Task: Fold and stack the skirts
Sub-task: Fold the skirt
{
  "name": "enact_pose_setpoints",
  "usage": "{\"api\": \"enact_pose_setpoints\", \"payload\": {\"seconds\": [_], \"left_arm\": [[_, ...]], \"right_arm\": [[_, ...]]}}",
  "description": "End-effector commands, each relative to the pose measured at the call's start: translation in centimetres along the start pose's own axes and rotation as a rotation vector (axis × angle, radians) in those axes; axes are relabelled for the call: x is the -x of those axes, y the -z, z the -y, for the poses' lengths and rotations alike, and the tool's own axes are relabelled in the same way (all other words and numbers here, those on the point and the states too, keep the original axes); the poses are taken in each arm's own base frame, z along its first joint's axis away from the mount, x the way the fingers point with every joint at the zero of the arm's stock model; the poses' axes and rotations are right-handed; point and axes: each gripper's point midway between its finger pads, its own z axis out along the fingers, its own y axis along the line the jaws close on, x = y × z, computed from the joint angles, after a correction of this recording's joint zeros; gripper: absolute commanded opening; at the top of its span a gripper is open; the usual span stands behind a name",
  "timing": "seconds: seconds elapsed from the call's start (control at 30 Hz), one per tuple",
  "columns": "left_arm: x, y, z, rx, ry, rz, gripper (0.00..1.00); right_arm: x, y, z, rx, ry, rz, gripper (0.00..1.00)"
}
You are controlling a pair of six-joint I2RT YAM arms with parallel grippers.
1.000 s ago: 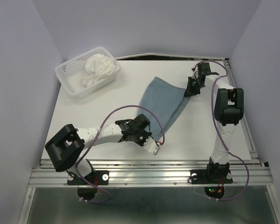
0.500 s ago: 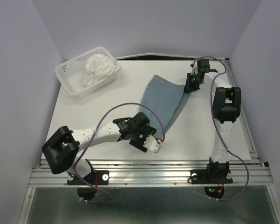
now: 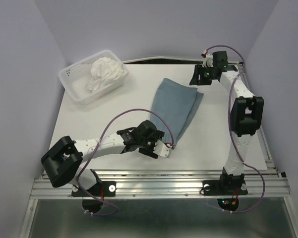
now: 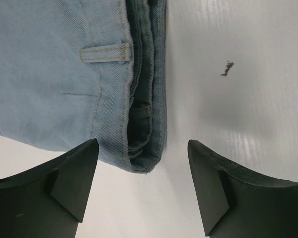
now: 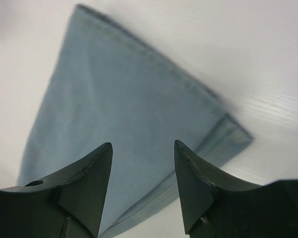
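Blue-grey skirt (image 3: 176, 103) folded; left gripper (image 3: 164, 149) at its near end, right gripper (image 3: 194, 79) above far corner, both spread, empty. White skirt (image 3: 105, 72) bunched in basket (image 3: 82, 96), far-left of it, still to fold and stack.

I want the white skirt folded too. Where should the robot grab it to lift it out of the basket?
Probably best to pinch the raised, crumpled top of the white skirt, coming straight down from above. It sits bunched in a heap inside the basket, whose walls block a sideways approach.
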Motion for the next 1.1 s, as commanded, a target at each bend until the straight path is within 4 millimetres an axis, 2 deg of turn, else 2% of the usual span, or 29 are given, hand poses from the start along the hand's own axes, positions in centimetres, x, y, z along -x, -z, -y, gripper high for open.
{"api": "enact_pose_setpoints", "payload": {"seconds": [0.0, 0.03, 0.07, 0.1, 0.17, 0.23, 0.27, 0.33, 0.4, 0.47, 0.5, 0.57, 0.6, 0.63, 0.7, 0.73, 0.8, 0.83, 0.87, 0.9, 0.97, 1.0, 1.03, 1.07], "left_arm": [[1.6, 0.3, -3.7, 0.106, -0.046, 0.079, 0.83], [1.5, -0.2, -3.3, 0.074, -0.098, 0.081, 0.83], [1.5, -0.2, -2.8, 0.049, -0.097, 0.085, 0.81], [1.2, -0.6, -1.8, -0.006, -0.140, 0.076, 0.77], [1.0, -1.3, -0.6, -0.068, -0.159, 0.080, 0.73], [0.2, -2.0, 0.4, -0.117, -0.173, 0.054, 0.69], [-0.1, -2.3, 0.6, -0.123, -0.176, 0.046, 0.69], [-0.6, -3.2, 0.1, -0.098, -0.165, 0.017, 0.69], [-1.6, -4.4, 0.7, -0.132, -0.155, -0.021, 0.66], [-2.1, -5.1, 1.1, -0.151, -0.153, -0.041, 0.65], [-2.4, -5.3, 1.5, -0.159, -0.159, -0.053, 0.66], [-3.0, -6.1, 2.3, -0.183, -0.150, -0.078, 0.64], [-3.2, -6.3, 2.6, -0.193, -0.146, -0.086, 0.59], [-3.5, -6.6, 2.7, -0.192, -0.142, -0.094, 0.49], [-4.1, -7.0, 3.3, -0.207, -0.144, -0.109, 0.42], [-4.0, -7.1, 3.3, -0.205, -0.144, -0.105, 0.32], [-3.8, -6.9, 3.0, -0.197, -0.133, -0.103, 0.19], [-3.6, -6.8, 2.6, -0.187, -0.126, -0.102, 0.08], [-3.4, -6.6, 2.4, -0.178, -0.121, -0.099, 0.04], [-3.1, -6.1, 1.9, -0.158, -0.113, -0.091, 0.00], [-2.0, -4.8, 0.8, -0.130, -0.066, -0.074, 0.00], [-1.5, -4.1, 0.5, -0.129, -0.051, -0.064, 0.00], [-0.4, -2.7, 0.3, -0.143, -0.018, -0.036, 0.00], [-0.2, -2.4, 0.7, -0.167, 0.006, -0.032, 0.00]], "right_arm": [[-2.6, 1.9, -10.4, 0.315, 0.054, -0.067, 0.57], [-4.3, 1.6, -12.3, 0.370, 0.009, -0.112, 0.56], [-4.9, 1.2, -12.2, 0.369, -0.020, -0.122, 0.56], [-5.5, 0.8, -13.7, 0.429, -0.012, -0.128, 0.54], [-8.2, -0.5, -14.5, 0.471, -0.051, -0.205, 0.50], [-10.7, -1.3, -16.4, 0.530, -0.052, -0.275, 0.46], [-12.5, -1.6, -16.8, 0.534, -0.069, -0.317, 0.46], [-14.4, -1.9, -18.3, 0.574, -0.067, -0.354, 0.45], [-16.5, -2.4, -18.5, 0.588, -0.091, -0.403, 0.44], [-19.0, -3.2, -17.4, 0.565, -0.116, -0.456, 0.43], [-19.6, -3.3, -17.1, 0.559, -0.114, -0.467, 0.43], [-20.6, -3.9, -16.5, 0.538, -0.112, -0.483, 0.42], [-21.3, -4.3, -16.0, 0.526, -0.115, -0.498, 0.42], [-21.9, -4.4, -15.7, 0.510, -0.119, -0.511, 0.41], [-22.4, -4.8, -15.2, 0.491, -0.109, -0.517, 0.40], [-22.9, -5.0, -14.9, 0.478, -0.112, -0.527, 0.40], [-23.2, -5.2, -14.6, 0.469, -0.108, -0.532, 0.39], [-23.5, -5.3, -14.5, 0.465, -0.115, -0.543, 0.39], [-23.6, -5.3, -14.4, 0.465, -0.116, -0.544, 0.39], [-23.9, -5.3, -14.7, 0.468, -0.107, -0.552, 0.39], [-23.7, -5.0, -14.8, 0.469, -0.097, -0.545, 0.38], [-23.4, -4.8, -15.0, 0.476, -0.092, -0.538, 0.39], [-22.4, -4.2, -15.4, 0.482, -0.075, -0.511, 0.40], [-22.2, -4.3, -15.4, 0.478, -0.072, -0.506, 0.41]]}}
